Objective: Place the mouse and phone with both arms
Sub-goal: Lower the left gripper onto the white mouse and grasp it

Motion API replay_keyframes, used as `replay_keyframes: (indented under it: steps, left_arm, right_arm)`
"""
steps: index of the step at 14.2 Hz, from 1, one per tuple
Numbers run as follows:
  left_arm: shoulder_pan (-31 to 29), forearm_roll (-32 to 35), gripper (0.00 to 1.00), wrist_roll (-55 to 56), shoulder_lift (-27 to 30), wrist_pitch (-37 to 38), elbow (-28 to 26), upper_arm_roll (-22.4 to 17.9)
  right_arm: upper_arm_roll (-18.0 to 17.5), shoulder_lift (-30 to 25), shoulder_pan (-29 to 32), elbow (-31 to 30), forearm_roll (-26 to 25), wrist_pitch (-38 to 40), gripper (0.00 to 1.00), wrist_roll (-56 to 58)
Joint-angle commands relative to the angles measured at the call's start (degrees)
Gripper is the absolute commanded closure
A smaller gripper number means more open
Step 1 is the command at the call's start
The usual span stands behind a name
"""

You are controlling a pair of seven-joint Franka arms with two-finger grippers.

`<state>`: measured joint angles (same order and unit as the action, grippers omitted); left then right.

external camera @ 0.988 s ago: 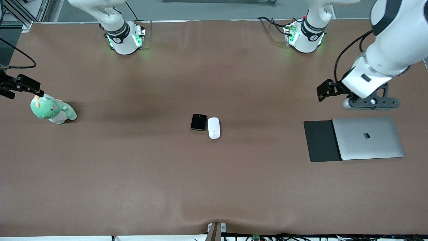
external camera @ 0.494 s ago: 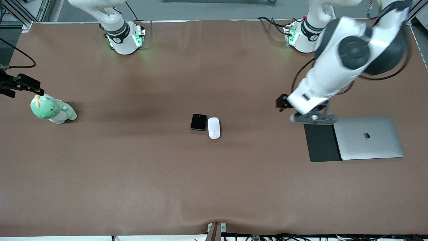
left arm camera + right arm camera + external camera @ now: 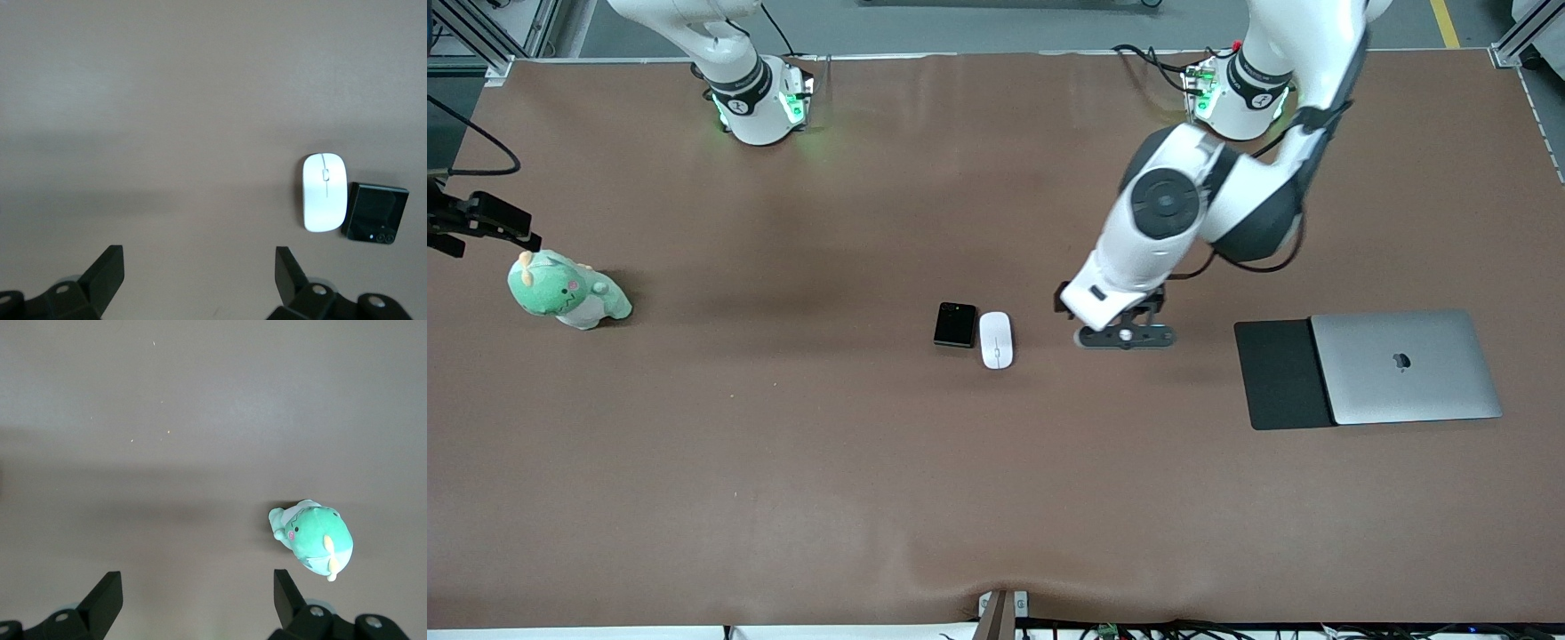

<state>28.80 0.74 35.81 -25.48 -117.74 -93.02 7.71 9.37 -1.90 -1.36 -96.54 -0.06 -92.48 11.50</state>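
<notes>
Mouse beside phone — outside spread left jaws, untouched.

1 mouse, 1 phone, 1 laptop, 1 blk mat, 1 green plush toy, 2 arms on tabletop.
</notes>
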Motion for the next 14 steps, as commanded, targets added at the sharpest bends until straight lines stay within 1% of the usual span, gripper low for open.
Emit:
replay_keyframes:
  steps: [1,2,3,5,6,10,14]
  left_arm:
    - [1.95,1.2,0.0,3.47,-5.0,-1.27,3.62,-0.24]
    - [2.75,1.28,0.0,4.35,-7.11,-1.27,5.81,-0.33]
    - [3.36,1.2,0.0,5.05,-9.39,-1.27,7.83,-0.33]
    - [4.68,1.2,0.0,7.33,-13.61,-1.36,11.96,-0.33]
    - [5.3,1.28,0.0,7.78,-14.94,-1.53,13.03,-0.42]
    - [7.14,1.29,0.0,9.62,-18.46,-7.32,13.65,-0.94]
    - [8.9,1.46,0.0,10.68,-22.24,-8.3,15.5,-1.12]
  right_arm:
    - [-1.8,-3.72,-1.35,-0.61,-0.29,1.3,0.0,-1.38]
    - [-2.42,-3.38,-1.11,-2.5,-0.64,0.9,0.0,-3.57]
    - [-2.17,-3.46,-0.41,-2.52,-0.65,-0.84,0.0,-2.98]
    - [-2.08,-3.37,-0.05,-2.69,-0.65,-0.51,0.0,-2.01]
    - [-2.08,-3.37,0.21,-2.69,-0.65,-0.59,0.0,-2.01]
    - [-2.16,-3.37,0.83,-2.6,-0.65,-0.68,0.0,-1.92]
    - [-2.25,-3.28,0.66,-2.52,-0.56,-0.77,0.0,-1.92]
